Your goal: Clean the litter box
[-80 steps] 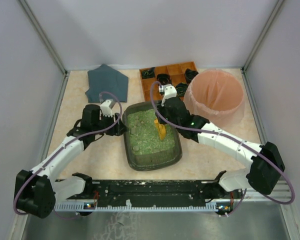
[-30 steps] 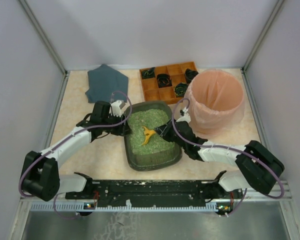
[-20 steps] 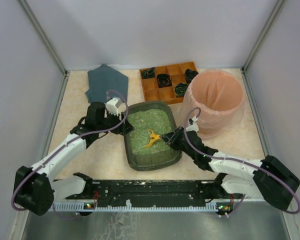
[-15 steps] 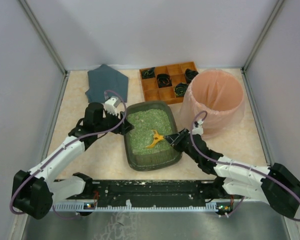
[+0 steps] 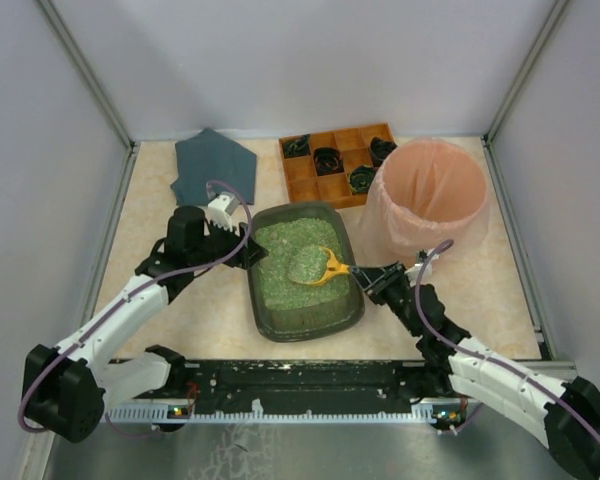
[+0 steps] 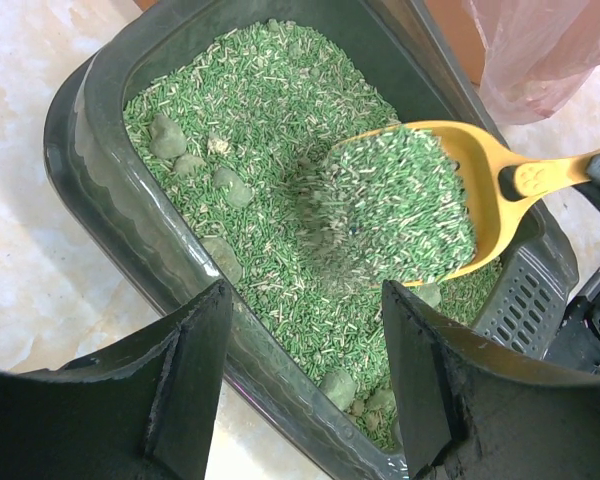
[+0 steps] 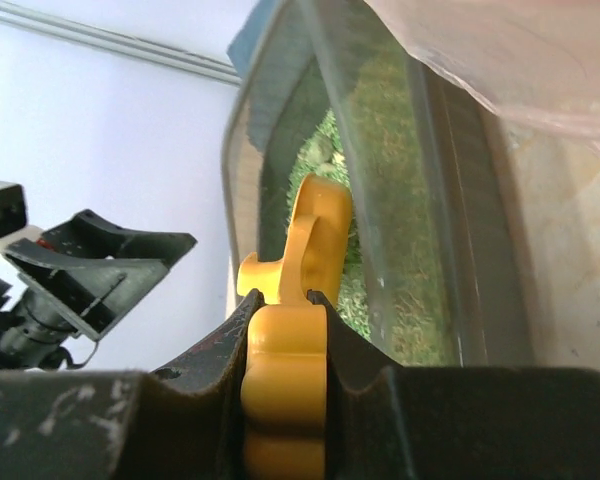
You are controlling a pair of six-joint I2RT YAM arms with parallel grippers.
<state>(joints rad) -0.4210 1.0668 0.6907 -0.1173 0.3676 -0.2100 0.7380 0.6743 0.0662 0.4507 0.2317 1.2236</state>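
Note:
The litter box (image 5: 306, 317) is a dark tray of green litter at the table's middle. It also shows in the left wrist view (image 6: 108, 200) and the right wrist view (image 7: 425, 190). My right gripper (image 5: 372, 279) is shut on the handle of a yellow scoop (image 5: 318, 266) at the box's right rim. The scoop (image 6: 492, 190) is held level over the litter, heaped with green pellets. It shows edge-on in the right wrist view (image 7: 315, 235), gripped by my right gripper (image 7: 285, 330). My left gripper (image 5: 248, 254) is open, its jaws above the box's left wall (image 6: 305, 390). Several clumps (image 6: 166, 136) lie in the litter.
A round pink bag-lined bin (image 5: 435, 195) stands just right of the box, close behind my right gripper. An orange-brown wooden compartment tray (image 5: 335, 168) with dark items sits behind the box. A dark grey cloth (image 5: 212, 165) lies at the back left.
My right arm has drawn back to the right and low. The scoop has turned from edge-on to level and now carries a heap of litter. My left gripper stayed at the left wall.

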